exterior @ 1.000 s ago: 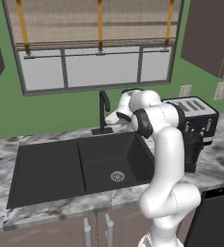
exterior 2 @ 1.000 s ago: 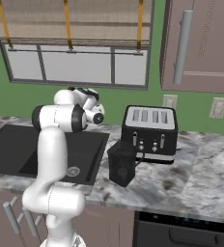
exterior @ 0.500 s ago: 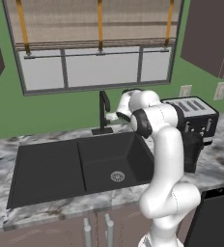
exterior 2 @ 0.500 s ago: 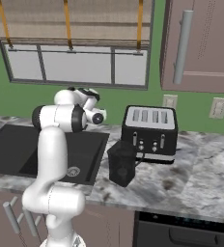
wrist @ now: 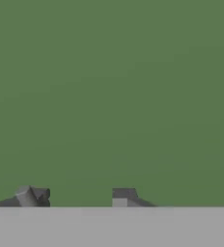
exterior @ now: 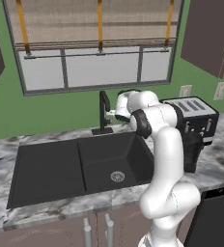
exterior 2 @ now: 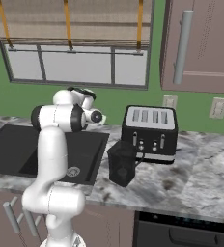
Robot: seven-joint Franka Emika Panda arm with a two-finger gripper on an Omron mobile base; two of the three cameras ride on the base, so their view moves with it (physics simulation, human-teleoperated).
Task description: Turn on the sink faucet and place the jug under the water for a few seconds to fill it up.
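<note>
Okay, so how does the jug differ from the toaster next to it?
The jug is narrower and plain-sided, while the toaster is wider with top slots and front buttons. The jug is all dark; the toaster has a silvery top. Both stand upright on the counter, right of the sink.

Arm rising and folding forward at a high elbow

Standing as a white column off the base, bending at a dark elbow joint, reaching level toward the back wall. Gripper point(wrist: 75, 195) pointing at the wall, finger tips point(wrist: 31, 196) standing apart with nothing between them.
</note>
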